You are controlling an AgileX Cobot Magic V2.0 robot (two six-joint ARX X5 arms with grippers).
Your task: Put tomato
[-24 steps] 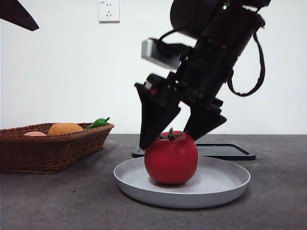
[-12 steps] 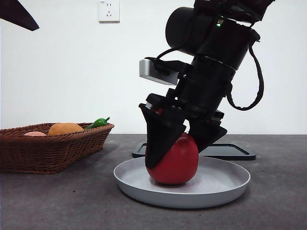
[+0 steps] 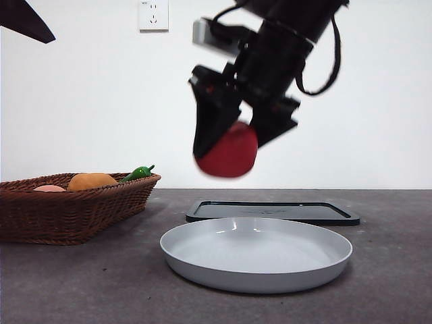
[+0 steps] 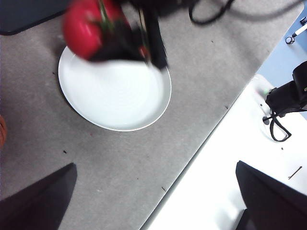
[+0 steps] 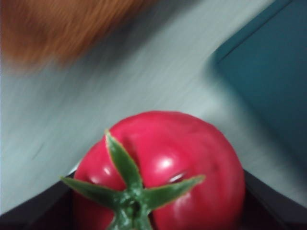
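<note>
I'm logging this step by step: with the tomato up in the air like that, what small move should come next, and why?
Probably carry it over toward the black tray. The right gripper is shut on the tomato, which hangs clear above the grey plate, so no more lift seems needed. The tray, empty behind the plate, looks the likely destination. The left gripper waits aside.

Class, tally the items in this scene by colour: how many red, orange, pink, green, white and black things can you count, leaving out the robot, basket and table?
Red: 1, tomato
Orange: 1, fruit
Pink: 1, fruit
Green: 1, pepper
White: 1, plate
Black: 1, tray
Total: 6
</note>
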